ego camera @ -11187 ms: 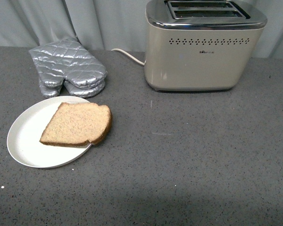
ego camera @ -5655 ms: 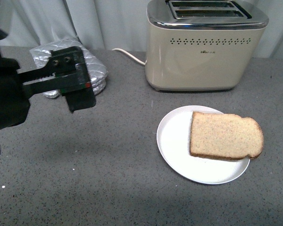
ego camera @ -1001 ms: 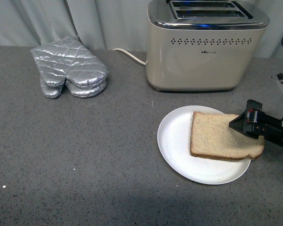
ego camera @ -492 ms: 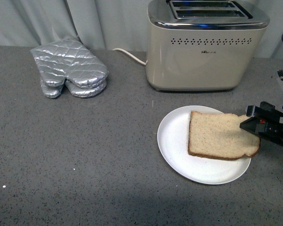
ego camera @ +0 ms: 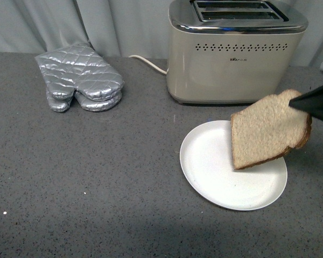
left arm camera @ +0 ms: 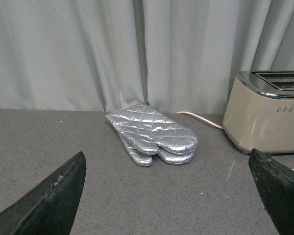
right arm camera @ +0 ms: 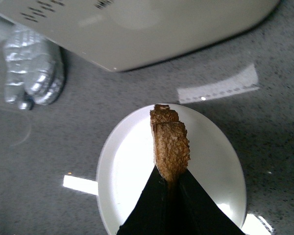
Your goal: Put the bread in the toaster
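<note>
The bread (ego camera: 266, 130), a light-brown slice with a darker crust, hangs tilted above the white plate (ego camera: 204, 161), lifted clear of it. My right gripper (ego camera: 304, 105) comes in from the right edge and is shut on the slice's crust end. From the right wrist the bread (right arm camera: 169, 144) shows edge-on between the black fingers (right arm camera: 152, 205), over the plate (right arm camera: 127, 166). The beige toaster (ego camera: 234, 51) with its chrome top stands just behind the plate, both slots empty. My left gripper (left arm camera: 169, 205) is open over bare counter, nothing between its fingers.
A pair of silver quilted oven mitts (ego camera: 78, 78) lies at the back left. The toaster's white cord (ego camera: 148, 63) runs along the counter toward the grey curtain (ego camera: 97, 21). The grey speckled counter (ego camera: 97, 188) stretches wide to the left and front.
My right gripper has lifted the bread off the plate, raising it up and tilting it upright. Earlier the left arm moved the plate from the left side to the right.
</note>
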